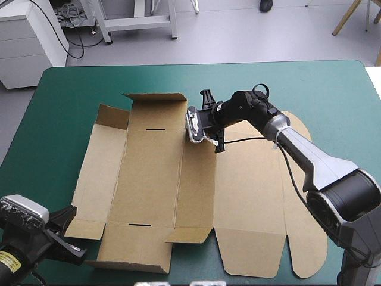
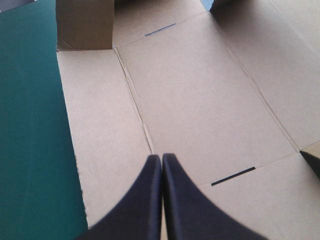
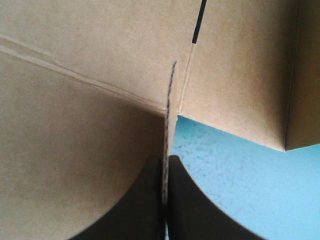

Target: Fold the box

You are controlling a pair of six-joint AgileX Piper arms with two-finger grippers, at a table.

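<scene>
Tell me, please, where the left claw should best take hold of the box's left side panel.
Probably its outer long edge, approached from the table's left: the left side panel lies flat, that edge free on the teal-green cover, and the crease lets it hinge upward. The left claw, now shut, must open first.

**Silver and Black Arms**

The right arm (image 1: 318, 164) is formed of silver-grey tubes joined by rounded black housings. The left arm (image 1: 36, 243) is black and marked with a yellow label (image 1: 8, 261). Black fin-shaped fingers (image 2: 140, 205) are fitted.
</scene>
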